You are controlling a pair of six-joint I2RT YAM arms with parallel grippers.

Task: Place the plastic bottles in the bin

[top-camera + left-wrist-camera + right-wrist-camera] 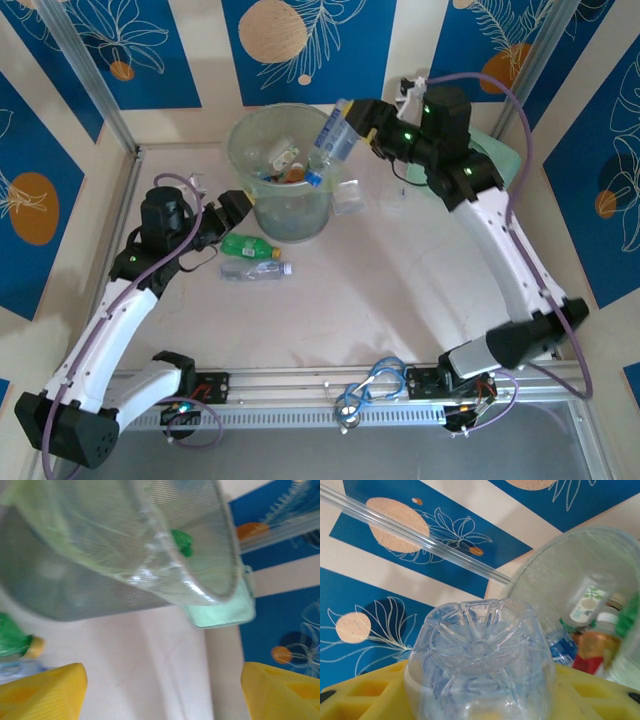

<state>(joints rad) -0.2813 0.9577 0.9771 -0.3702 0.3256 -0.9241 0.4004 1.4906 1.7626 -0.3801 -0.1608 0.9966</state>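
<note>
Several bottles [285,165] lie inside the bin [292,215]. Two more bottles [250,247] lie on the table [400,290] just before it. A tilted bottle [332,140] is over its right rim, perhaps touching.

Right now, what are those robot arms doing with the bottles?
The right end effector holds a clear bottle, tilted cap-down, above the rim of the bin. Several other bottles already lie inside it. The left end effector is open and empty beside the bin, near a green bottle and a second clear bottle lying on the table.
</note>
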